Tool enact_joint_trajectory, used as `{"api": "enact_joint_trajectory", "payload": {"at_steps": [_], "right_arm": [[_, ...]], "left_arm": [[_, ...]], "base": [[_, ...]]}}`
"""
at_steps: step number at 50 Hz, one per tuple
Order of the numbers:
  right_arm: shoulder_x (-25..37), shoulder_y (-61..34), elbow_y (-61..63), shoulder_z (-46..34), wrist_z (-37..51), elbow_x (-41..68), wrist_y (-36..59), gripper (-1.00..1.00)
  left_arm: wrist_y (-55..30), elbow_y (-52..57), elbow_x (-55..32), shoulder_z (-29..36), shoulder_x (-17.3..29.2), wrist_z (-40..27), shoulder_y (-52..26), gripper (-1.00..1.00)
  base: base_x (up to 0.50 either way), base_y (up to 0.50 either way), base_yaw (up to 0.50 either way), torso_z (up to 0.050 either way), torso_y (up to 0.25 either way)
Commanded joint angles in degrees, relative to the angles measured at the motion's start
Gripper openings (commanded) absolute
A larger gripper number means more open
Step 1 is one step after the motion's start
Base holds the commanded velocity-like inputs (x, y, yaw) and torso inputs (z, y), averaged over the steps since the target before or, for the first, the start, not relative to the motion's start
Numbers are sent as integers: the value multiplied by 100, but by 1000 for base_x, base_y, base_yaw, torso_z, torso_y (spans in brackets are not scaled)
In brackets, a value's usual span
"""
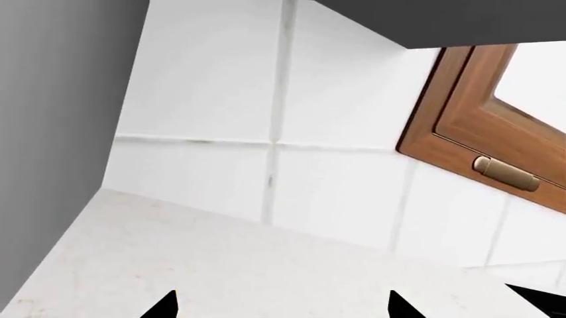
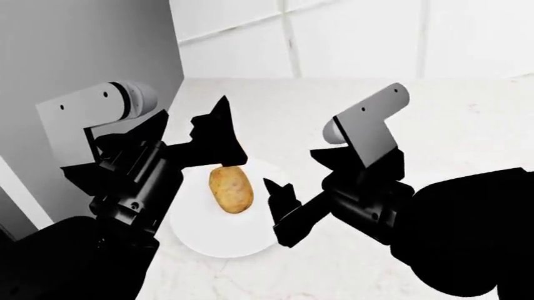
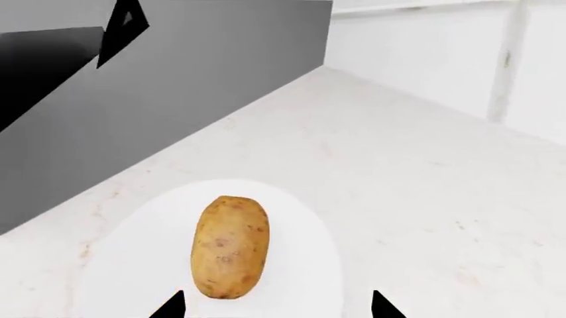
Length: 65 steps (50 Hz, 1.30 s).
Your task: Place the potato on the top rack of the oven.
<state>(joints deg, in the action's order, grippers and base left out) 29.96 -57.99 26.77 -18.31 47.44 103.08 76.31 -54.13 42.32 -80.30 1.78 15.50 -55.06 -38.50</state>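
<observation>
The potato (image 2: pixel 230 189), tan with brown speckles, lies on a round white plate (image 2: pixel 219 244) on the pale marble counter. In the right wrist view the potato (image 3: pixel 230 246) lies just ahead of my right gripper (image 3: pixel 276 306), which is open and empty, with the plate (image 3: pixel 305 265) under it. In the head view the right gripper (image 2: pixel 279 195) hovers just right of the potato. My left gripper (image 2: pixel 212 125) is just above and behind the potato; it is open and empty in its wrist view (image 1: pixel 281 306). The oven and its top rack are out of view.
A tall grey panel (image 2: pixel 75 56) stands at the counter's left end. A white tiled wall (image 2: pixel 367 31) runs along the back. A wooden window frame (image 1: pixel 478 126) with a brass hinge shows in the left wrist view, under a dark overhang (image 1: pixel 442 20).
</observation>
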Motion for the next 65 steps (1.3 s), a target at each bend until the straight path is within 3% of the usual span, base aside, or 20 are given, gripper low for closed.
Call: {"api": "enact_joint_trajectory", "payload": {"at_steps": [1,12,65], "right_arm": [[-103,118,-159,3,-798,-646,35,100],[-328,-55,-582,-369,-1568,-1574,14,100],[-882,-660,-2015,-1872,-3565,-3179,-506,100]], "left_arm": [[43,-14,17,34,33,11,1,100],[79,-26,63,86,56,38,15,100],[288,-163,292,310,129,202,104,100]], "base": [[0,0,0,0,0],[0,0,0,0,0],[0,0,0,0,0]]}}
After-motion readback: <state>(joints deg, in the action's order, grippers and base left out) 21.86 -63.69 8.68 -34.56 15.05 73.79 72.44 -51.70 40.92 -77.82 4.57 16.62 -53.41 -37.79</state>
